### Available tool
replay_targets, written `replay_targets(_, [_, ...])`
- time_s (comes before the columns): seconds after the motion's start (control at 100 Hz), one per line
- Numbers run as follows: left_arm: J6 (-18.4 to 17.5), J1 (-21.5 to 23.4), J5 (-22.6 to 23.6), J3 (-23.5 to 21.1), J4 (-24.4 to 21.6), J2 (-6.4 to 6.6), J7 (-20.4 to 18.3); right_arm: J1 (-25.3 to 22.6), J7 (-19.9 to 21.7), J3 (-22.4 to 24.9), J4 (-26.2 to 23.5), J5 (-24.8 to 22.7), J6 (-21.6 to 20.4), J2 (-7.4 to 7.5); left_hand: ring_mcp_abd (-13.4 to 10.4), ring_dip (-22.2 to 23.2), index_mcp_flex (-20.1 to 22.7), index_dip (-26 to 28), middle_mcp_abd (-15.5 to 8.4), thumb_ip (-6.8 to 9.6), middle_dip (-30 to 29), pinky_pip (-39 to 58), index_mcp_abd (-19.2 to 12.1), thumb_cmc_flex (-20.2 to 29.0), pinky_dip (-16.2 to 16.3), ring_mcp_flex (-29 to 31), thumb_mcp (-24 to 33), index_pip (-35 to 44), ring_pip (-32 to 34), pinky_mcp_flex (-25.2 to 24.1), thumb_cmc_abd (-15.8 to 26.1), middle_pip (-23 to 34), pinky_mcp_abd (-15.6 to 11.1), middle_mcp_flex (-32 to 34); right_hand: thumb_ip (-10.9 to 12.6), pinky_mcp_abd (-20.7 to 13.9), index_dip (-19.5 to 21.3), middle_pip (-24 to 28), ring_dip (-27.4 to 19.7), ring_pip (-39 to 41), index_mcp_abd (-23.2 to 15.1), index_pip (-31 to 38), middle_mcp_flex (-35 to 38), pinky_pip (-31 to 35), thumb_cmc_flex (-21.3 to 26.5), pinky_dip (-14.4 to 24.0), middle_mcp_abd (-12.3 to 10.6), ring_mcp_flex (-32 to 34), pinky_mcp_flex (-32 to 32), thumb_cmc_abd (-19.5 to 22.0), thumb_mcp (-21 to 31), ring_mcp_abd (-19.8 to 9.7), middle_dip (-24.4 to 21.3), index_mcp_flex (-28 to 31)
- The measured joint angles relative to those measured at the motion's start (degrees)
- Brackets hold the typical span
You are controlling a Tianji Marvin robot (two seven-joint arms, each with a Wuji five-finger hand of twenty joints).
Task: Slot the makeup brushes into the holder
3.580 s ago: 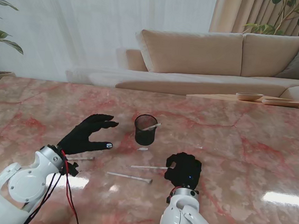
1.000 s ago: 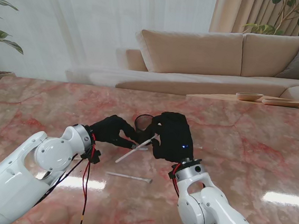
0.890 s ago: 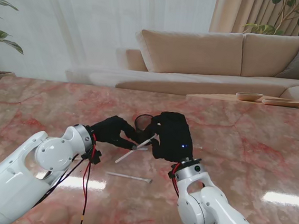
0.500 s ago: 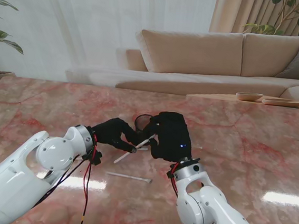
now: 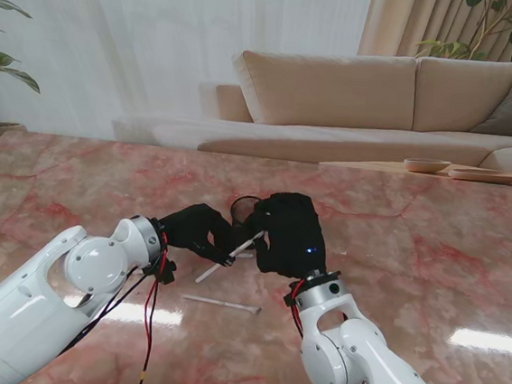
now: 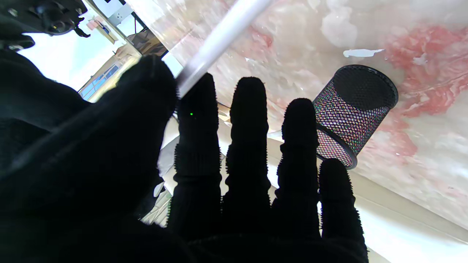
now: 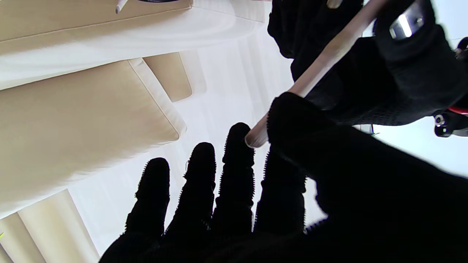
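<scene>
Both hands grasp one white brush (image 5: 228, 254) beside the holder (image 5: 247, 211).
The thin, pale brush slants, its upper end toward the black mesh holder, its lower end nearer to me. The left hand (image 5: 200, 229) pinches its lower half; the right hand (image 5: 290, 234) pinches its upper end, just beside the holder. Another brush (image 5: 221, 303) lies flat, nearer to me.

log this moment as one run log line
left robot hand: shut on makeup brush | right robot hand: shut on same brush | mesh holder: behind hands

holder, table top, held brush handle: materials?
Holder: black metal mesh by its look, open weave with a solid rim. Table top: polished pink-veined marble or a lookalike, glossy with reflections. Brush handle: smooth, white, likely plastic; can't confirm.
</scene>
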Motion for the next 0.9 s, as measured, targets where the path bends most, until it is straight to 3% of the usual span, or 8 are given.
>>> replay_targets(0.25, [-1.8, -0.2, 1.0, 0.4, 1.0, -0.42, 2.4, 0.0, 0.1, 0.0, 0.0, 0.0, -0.1, 0.01, -0.2, 0.5, 1.4, -1.6, -0.2, 0.00, 1.7, 1.6, 0.0, -0.2, 0.0, 2.7, 0.1, 2.0, 1.4, 1.3, 0.0, -1.4, 0.0, 2.9, 0.0, 0.0, 0.7, -0.3, 0.0, 0.0, 0.0, -0.5, 0.0, 0.0, 0.0, 0.0, 0.0, 0.0, 0.0, 0.1, -0.1, 0.0, 0.1, 0.0])
replay_targets(0.27, [-1.9, -0.3, 1.1, 0.4, 1.1, -0.43, 2.4, 0.0, 0.1, 0.0, 0.0, 0.0, -0.1, 0.01, -0.2, 0.6, 1.4, -2.1, -0.2, -0.90, 2.3, 1.6, 0.0, 0.4, 0.0, 2.7, 0.1, 2.0, 1.5, 1.3, 0.0, -1.4, 0.0, 2.9, 0.0, 0.0, 0.7, -0.3, 0.0, 0.0, -0.1, -0.5, 0.0, 0.0, 0.0, 0.0, 0.0, 0.0, 0.0, 0.1, -0.1, 0.0, 0.1, 0.0])
replay_targets(0.3, [-2.1, -0.3, 1.1, 0.4, 1.2, -0.45, 2.4, 0.0, 0.1, 0.0, 0.0, 0.0, -0.1, 0.01, -0.2, 0.7, 1.4, -2.0, -0.2, -0.90, 3.1, 1.6, 0.0, 0.3, 0.0, 2.7, 0.1, 2.2, 1.5, 1.3, 0.0, -1.7, 0.0, 3.6, 0.0, 0.0, 0.7, -0.7, 0.0, 0.0, -0.1, -0.5, 0.0, 0.0, 0.0, 0.0, 0.0, 0.0, 0.0, 0.1, -0.1, 0.0, 0.1, 0.0])
replay_targets(0.39, [-2.7, -0.3, 1.1, 0.4, 1.4, -0.48, 2.5, 0.0, 0.1, 0.0, 0.0, 0.0, -0.3, 0.02, -0.2, 1.6, 1.2, 0.1, -0.2, -0.90, 6.2, 1.6, 0.0, 0.5, 0.0, 3.0, 0.0, 4.3, 1.7, 1.3, -0.2, -2.4, 0.0, 3.6, 1.2, 0.0, 0.7, -1.1, 0.0, 0.0, -0.2, -0.9, 0.0, 0.0, 0.0, 0.0, 0.0, 0.0, 0.0, 0.3, -0.8, 0.0, 0.1, 0.0])
replay_targets(0.61, [-4.0, -0.3, 0.2, 0.5, 2.3, -0.70, 3.8, 0.2, -0.1, 0.0, 0.2, -0.4, -0.8, 0.05, -0.4, 3.3, -3.4, 10.1, -0.2, -0.48, 12.5, 1.7, 1.5, 3.2, 0.0, 2.8, -0.8, 6.9, 1.8, 1.4, 1.4, -4.2, 0.1, 3.6, 1.2, 0.0, 0.7, -2.3, 0.0, 0.0, -0.3, -2.0, 0.0, 0.0, 1.5, 0.0, 0.0, 0.0, 0.0, 1.1, -3.0, 0.0, 0.1, 0.0])
replay_targets(0.75, [-5.0, -0.3, -0.5, 0.5, 2.7, -0.70, 3.2, 0.4, -0.3, -0.1, 0.4, -0.4, -0.8, 0.06, -0.6, 3.5, -4.1, 12.8, -0.2, 0.05, 14.0, 1.7, 1.6, 3.3, 0.0, 2.7, -1.4, 6.9, 1.8, 1.3, 2.1, -4.3, -0.2, 3.6, 1.2, 0.0, 0.7, -2.5, 0.0, 0.0, -0.3, -2.1, 0.0, 0.0, 1.8, 0.0, 0.0, 0.0, 0.0, 1.3, -3.4, 0.0, 0.1, 0.0])
replay_targets(0.84, [-5.3, -0.3, -0.7, 0.5, 3.0, -0.73, 3.5, 0.5, -0.6, -0.2, 0.5, -0.4, -0.9, 0.06, -0.6, 3.6, -4.7, 13.6, -0.2, 0.20, 14.2, 1.7, 1.6, 3.3, 0.0, 2.7, -1.4, 6.9, 1.8, 1.3, 2.1, -4.3, -0.3, 3.6, 1.3, 0.0, -2.0, -3.2, 0.0, -0.6, -0.4, -2.1, 0.0, -0.7, 2.0, 0.0, 0.0, 0.0, 0.0, 1.9, -4.4, 0.0, 0.1, 0.0])
replay_targets(0.9, [-5.3, -0.3, -0.9, 0.5, 3.1, -0.77, 3.8, 0.5, -0.7, -0.2, 0.5, -0.4, -1.0, 0.06, -0.6, 3.6, -4.8, 14.3, -0.2, 0.57, 14.9, 1.7, 1.6, 3.3, 0.0, 2.7, -1.4, 6.9, 1.8, 1.2, 2.1, -4.3, -0.3, 3.6, 1.3, 0.0, -5.3, -3.8, 0.0, -0.7, -0.4, -1.3, 0.0, -0.7, 2.3, 0.0, 0.0, 0.0, 0.0, 2.6, -5.5, 0.0, -2.3, -0.9])
